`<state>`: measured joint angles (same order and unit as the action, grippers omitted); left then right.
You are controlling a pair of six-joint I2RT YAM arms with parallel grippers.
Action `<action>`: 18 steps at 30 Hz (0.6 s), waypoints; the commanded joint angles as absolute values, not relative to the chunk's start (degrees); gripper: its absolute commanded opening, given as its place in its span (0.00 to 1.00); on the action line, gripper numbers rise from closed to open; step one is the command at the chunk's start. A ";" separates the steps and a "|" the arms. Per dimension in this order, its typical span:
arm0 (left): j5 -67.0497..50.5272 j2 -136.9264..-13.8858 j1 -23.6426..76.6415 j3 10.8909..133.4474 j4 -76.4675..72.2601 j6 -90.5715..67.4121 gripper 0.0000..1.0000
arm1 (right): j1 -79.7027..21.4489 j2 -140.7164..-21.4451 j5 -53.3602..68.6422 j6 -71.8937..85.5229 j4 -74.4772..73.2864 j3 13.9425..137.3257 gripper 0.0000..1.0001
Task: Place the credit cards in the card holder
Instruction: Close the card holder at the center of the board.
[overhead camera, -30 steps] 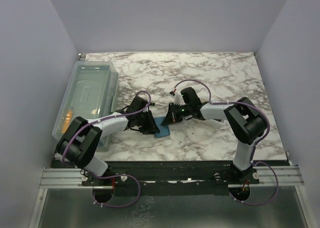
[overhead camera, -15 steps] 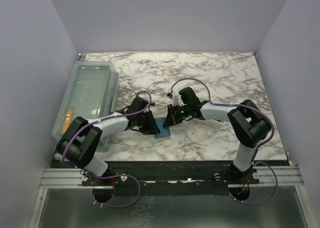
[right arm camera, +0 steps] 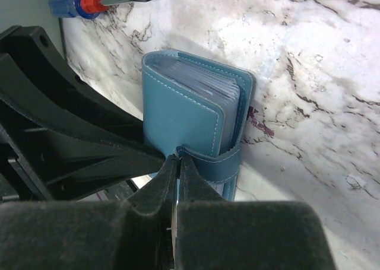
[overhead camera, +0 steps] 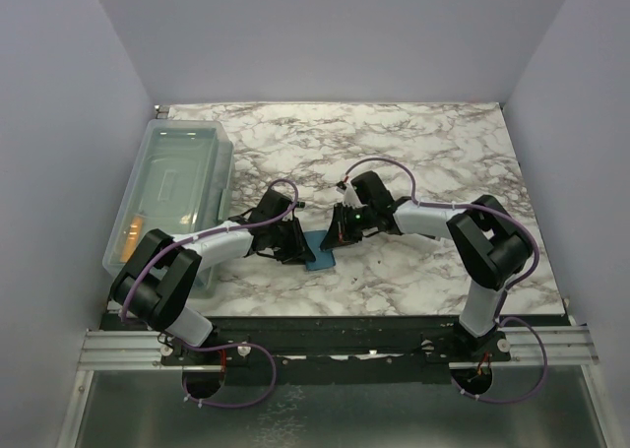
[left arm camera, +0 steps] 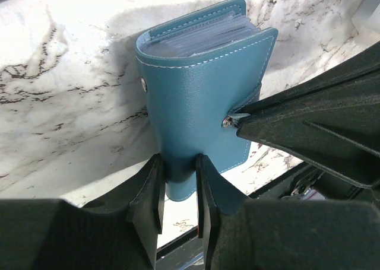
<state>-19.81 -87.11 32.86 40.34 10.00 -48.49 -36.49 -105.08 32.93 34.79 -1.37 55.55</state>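
The teal-blue card holder (overhead camera: pixel 321 255) stands folded on the marble table between both grippers. My left gripper (left arm camera: pixel 179 184) is shut on the card holder's (left arm camera: pixel 199 98) near cover edge. My right gripper (right arm camera: pixel 178 158) is shut on its snap tab, at the front of the card holder (right arm camera: pixel 181 113). Its clear inner pockets show between the covers, with no golden-orange card among them. A golden-orange patch (overhead camera: pixel 131 234), perhaps the credit cards, lies in the near end of the clear bin; it is too small to tell more.
The large clear plastic bin (overhead camera: pixel 175 177) stands at the table's left edge, beside my left arm. A screwdriver (right arm camera: pixel 101 0) with a blue and red handle lies on the marble just beyond the card holder. Purple walls close in three sides.
My right wrist has shifted slightly and its cable loop has moved. The card holder and my left gripper stay where they were.
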 commanded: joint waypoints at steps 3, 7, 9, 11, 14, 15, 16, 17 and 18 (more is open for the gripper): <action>-17.31 -86.86 33.71 39.61 7.73 -47.80 0.25 | -38.43 -108.91 22.45 37.69 -9.98 53.14 0.00; -17.34 -86.82 33.70 39.78 7.65 -47.89 0.25 | -39.16 -109.11 18.85 37.77 -13.49 54.57 0.00; -17.40 -86.76 33.66 39.77 7.65 -47.89 0.25 | -39.97 -109.60 16.46 38.04 -15.16 55.64 0.00; -17.43 -86.78 33.69 39.81 7.65 -47.89 0.25 | -40.56 -110.13 14.50 38.46 -16.30 56.22 0.00; -17.40 -86.58 33.68 39.81 7.65 -48.00 0.25 | -41.64 -110.47 11.73 39.09 -17.76 56.87 0.00; -17.48 -86.54 33.74 39.79 7.65 -48.06 0.25 | -42.09 -110.58 10.78 39.25 -18.40 57.25 0.00; -17.49 -86.51 33.69 39.82 7.65 -48.03 0.25 | -42.44 -110.71 9.84 39.33 -19.16 57.74 0.00; -17.53 -86.52 33.69 39.86 7.65 -48.05 0.25 | -42.81 -110.92 8.95 39.43 -19.81 58.26 0.00; -17.50 -86.54 33.75 39.90 7.65 -48.09 0.25 | -43.14 -111.18 8.10 39.53 -20.35 58.72 0.00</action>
<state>-19.81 -87.09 32.86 40.32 10.00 -48.56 -39.83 -104.92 22.48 40.58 -10.76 60.47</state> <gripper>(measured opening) 0.285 0.006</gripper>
